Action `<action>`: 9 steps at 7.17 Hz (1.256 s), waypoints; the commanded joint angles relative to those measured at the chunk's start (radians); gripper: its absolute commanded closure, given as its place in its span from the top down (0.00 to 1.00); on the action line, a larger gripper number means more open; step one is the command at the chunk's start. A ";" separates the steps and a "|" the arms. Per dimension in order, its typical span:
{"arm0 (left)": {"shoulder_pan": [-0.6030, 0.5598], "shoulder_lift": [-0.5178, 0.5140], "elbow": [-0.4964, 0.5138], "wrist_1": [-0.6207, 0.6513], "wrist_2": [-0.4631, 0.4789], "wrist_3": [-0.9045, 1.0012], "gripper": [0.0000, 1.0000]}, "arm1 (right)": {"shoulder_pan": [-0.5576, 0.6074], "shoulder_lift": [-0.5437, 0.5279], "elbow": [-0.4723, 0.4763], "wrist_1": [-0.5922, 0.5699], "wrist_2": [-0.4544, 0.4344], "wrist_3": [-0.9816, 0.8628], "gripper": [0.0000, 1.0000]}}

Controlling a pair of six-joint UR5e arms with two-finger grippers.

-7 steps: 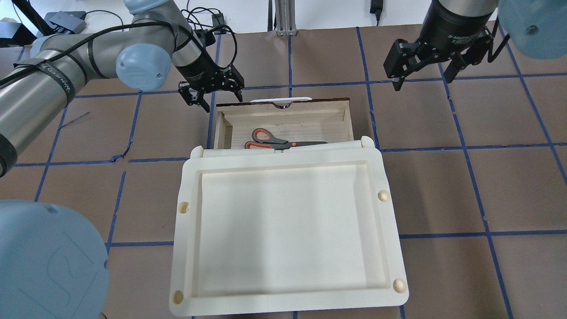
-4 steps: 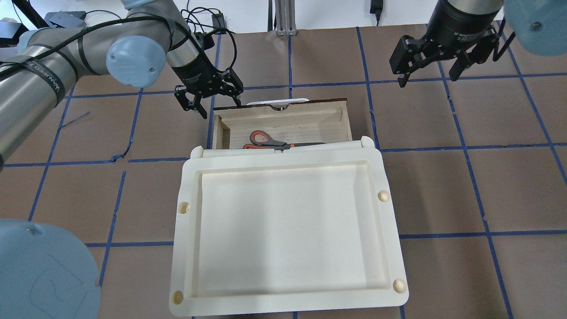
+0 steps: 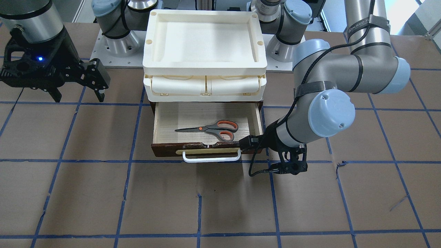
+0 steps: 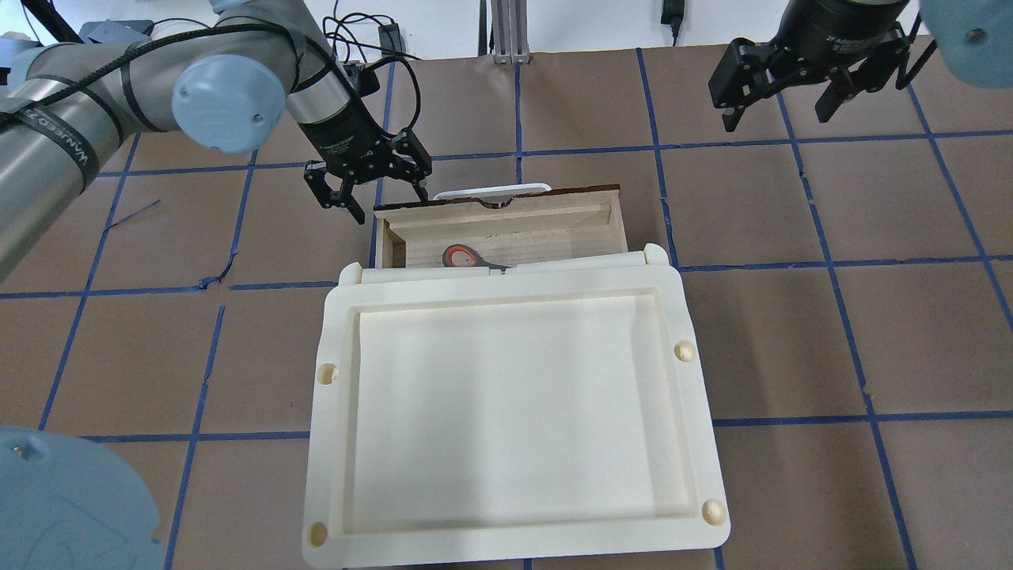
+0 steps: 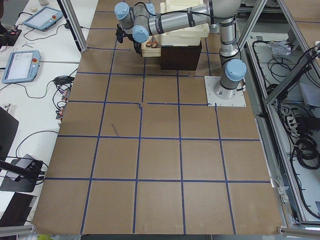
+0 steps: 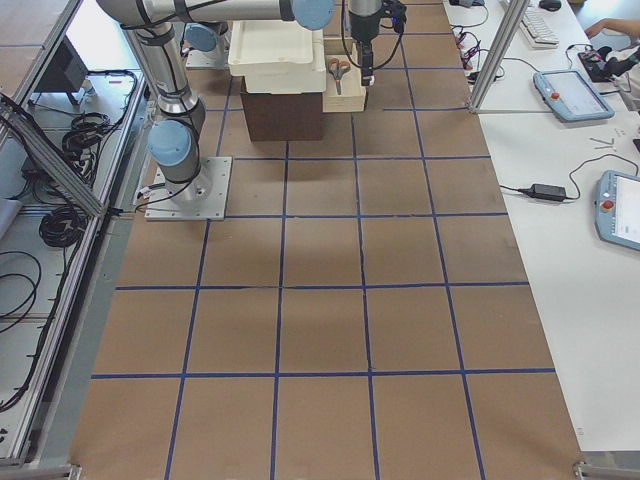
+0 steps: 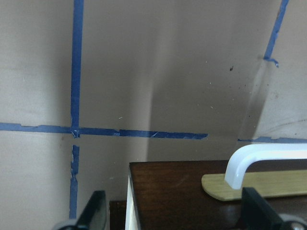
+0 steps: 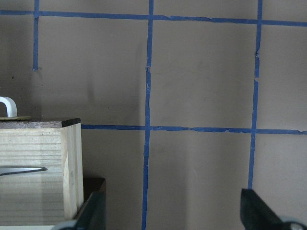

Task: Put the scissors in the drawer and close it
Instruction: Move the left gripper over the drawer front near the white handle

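Scissors (image 4: 463, 255) lie in the drawer (image 4: 514, 215); left claw (image 4: 381, 190), fingers apart, should push squarely mid-front near the handle (image 4: 492, 189), avoiding skew.

Silver-grey arms (image 3: 339, 65), pale-blue joint caps (image 3: 331, 113), black cable (image 3: 295, 101).

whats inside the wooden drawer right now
Only the scissors, lying flat on the plank floor of the drawer, handles toward the robot's left. Whatever part sits back under the cream cabinet is covered and cannot be seen.
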 commanded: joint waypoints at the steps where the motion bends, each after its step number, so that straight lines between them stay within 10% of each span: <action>1: -0.001 0.026 -0.020 -0.024 0.000 0.001 1.00 | -0.025 -0.014 0.005 -0.010 0.001 0.000 1.00; 9: -0.010 0.049 -0.024 0.070 0.000 0.018 1.00 | -0.069 -0.005 0.004 -0.009 0.003 -0.016 1.00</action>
